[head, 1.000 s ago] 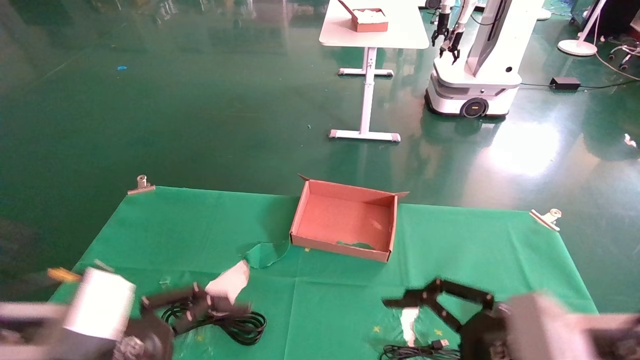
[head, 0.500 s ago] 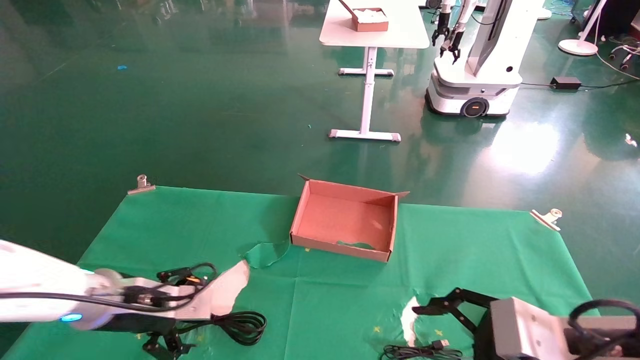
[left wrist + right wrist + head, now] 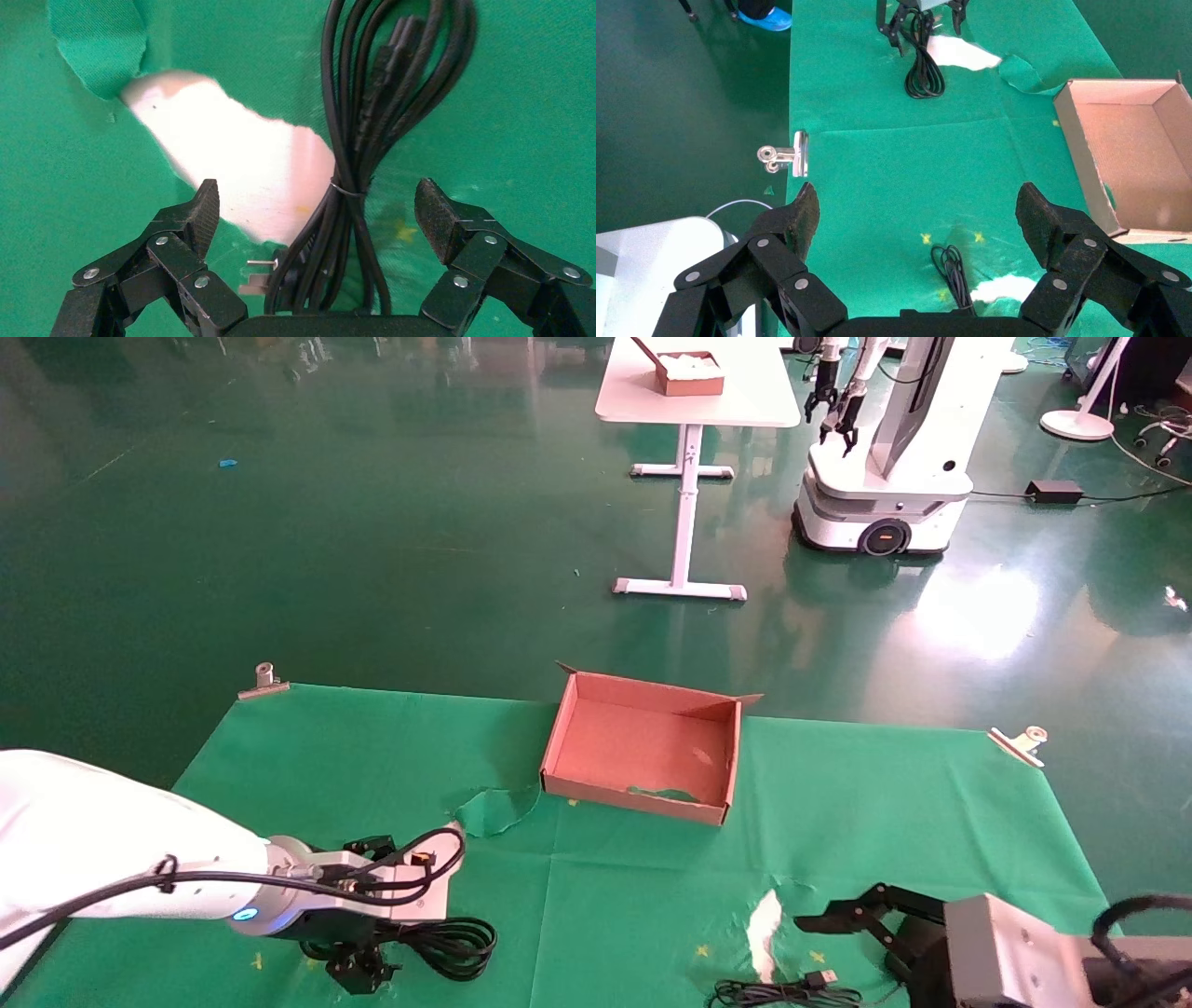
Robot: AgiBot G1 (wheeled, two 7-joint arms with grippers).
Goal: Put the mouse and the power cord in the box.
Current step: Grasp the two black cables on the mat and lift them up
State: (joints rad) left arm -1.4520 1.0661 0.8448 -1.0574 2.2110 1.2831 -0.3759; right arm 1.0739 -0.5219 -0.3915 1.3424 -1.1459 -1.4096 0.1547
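Here the left gripper (image 3: 316,210) hangs low over the power cord (image 3: 453,941), fingers spread wide on either side of the bundled coil, gripping nothing. A torn gap in the green cloth (image 3: 652,896) exposes a white patch (image 3: 239,168) just beside the cord. The right gripper (image 3: 916,217) hovers wide open and empty near a thin black cable (image 3: 782,992). The box (image 3: 643,747) sits well apart, empty; the mouse itself is not visible.

Your tabletop (image 3: 838,784), under torn green cloth (image 3: 354,756), carries the box (image 3: 643,752), the power cord (image 3: 456,943) and a thin cable (image 3: 782,991).
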